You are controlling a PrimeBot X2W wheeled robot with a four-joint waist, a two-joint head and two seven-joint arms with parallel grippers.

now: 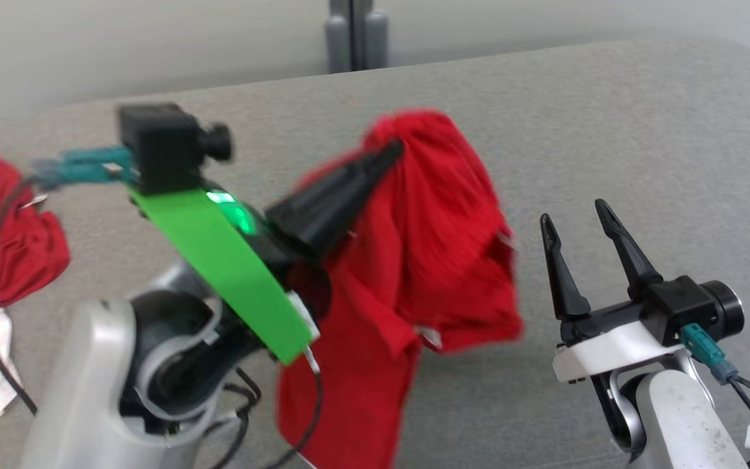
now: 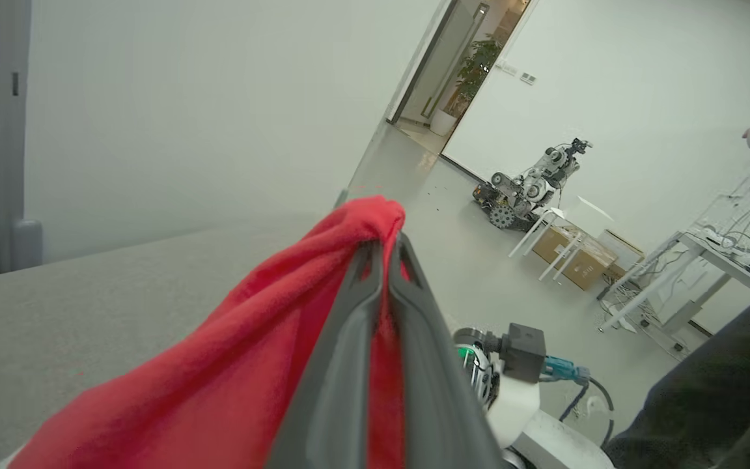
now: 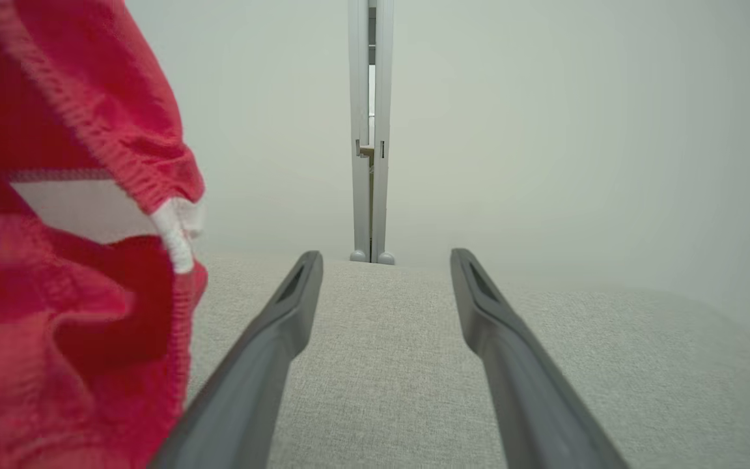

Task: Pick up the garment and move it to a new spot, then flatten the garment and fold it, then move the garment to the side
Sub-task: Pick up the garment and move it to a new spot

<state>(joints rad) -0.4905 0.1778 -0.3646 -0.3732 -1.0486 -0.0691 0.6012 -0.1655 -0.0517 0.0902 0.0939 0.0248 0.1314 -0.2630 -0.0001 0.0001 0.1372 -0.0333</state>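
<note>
Garment (image 1: 433,228): red, bunched, hanging over table (image 1: 642,130) middle from one pinched fold, tail toward near edge. Left gripper (image 1: 393,151): clamped tight on that fold. Right gripper (image 1: 573,210): spread wide, empty, beside garment toward right edge. Likely risk: small pinch slipping mid-carry, dropping garment in a heap; tail dragging.

A grey fabric-covered surface (image 1: 609,130) is seen; at nine o'clock, a crumpled red-and-white cloth (image 1: 17,241) is laid on it.

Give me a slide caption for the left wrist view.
Left hand shut on a red garment, held up over the grey surface.
</note>
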